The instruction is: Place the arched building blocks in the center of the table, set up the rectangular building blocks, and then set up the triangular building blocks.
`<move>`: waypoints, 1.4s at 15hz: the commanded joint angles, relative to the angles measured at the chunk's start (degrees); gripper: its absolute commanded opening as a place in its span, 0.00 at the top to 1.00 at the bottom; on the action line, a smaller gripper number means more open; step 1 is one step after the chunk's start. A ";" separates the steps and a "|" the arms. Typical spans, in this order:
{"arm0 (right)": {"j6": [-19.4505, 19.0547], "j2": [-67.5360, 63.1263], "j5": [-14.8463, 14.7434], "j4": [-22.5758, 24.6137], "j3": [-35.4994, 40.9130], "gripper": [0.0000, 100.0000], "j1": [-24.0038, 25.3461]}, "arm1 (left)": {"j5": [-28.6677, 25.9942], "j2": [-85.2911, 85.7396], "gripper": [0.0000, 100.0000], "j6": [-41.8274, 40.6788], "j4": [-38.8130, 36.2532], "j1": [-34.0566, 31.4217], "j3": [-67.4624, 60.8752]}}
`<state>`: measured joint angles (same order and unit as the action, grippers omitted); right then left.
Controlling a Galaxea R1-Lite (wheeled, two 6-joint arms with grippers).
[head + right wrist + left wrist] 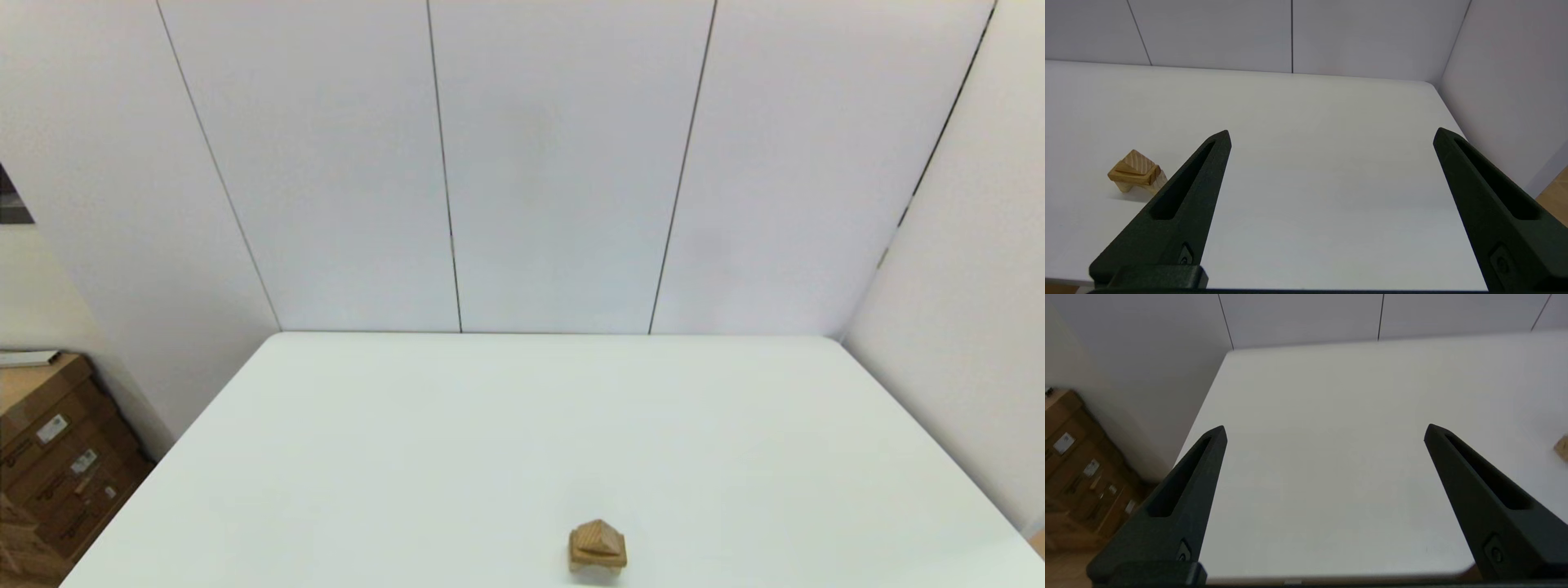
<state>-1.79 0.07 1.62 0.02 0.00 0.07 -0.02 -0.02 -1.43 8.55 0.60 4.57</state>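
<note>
Three wooden blocks stand stacked near the table's front edge, a little right of the middle. The pale arched block is at the bottom. The darker rectangular slab lies flat across it. The small triangular wedge sits on top, peak up. My right gripper hangs open over the table to the right of the stack, holding nothing. My left gripper is open and empty over the table's left side, where a sliver of the stack shows. Neither arm appears in the head view.
White wall panels close off the back and the right side of the table. Brown cardboard boxes are piled on the floor past the table's left edge.
</note>
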 commanded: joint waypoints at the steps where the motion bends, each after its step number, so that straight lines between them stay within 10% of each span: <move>1: -0.05 0.01 0.05 0.06 0.09 0.00 0.01 | 0.02 -0.06 0.00 0.64 -4.33 0.02 -2.73; 21: 1.00 0.01 -0.92 0.06 0.09 0.00 0.01 | 0.02 -0.06 0.00 1.34 -4.41 -0.07 -2.73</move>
<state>-0.74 0.07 0.66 0.07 0.00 0.07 -0.02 0.00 -0.10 4.13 0.55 1.84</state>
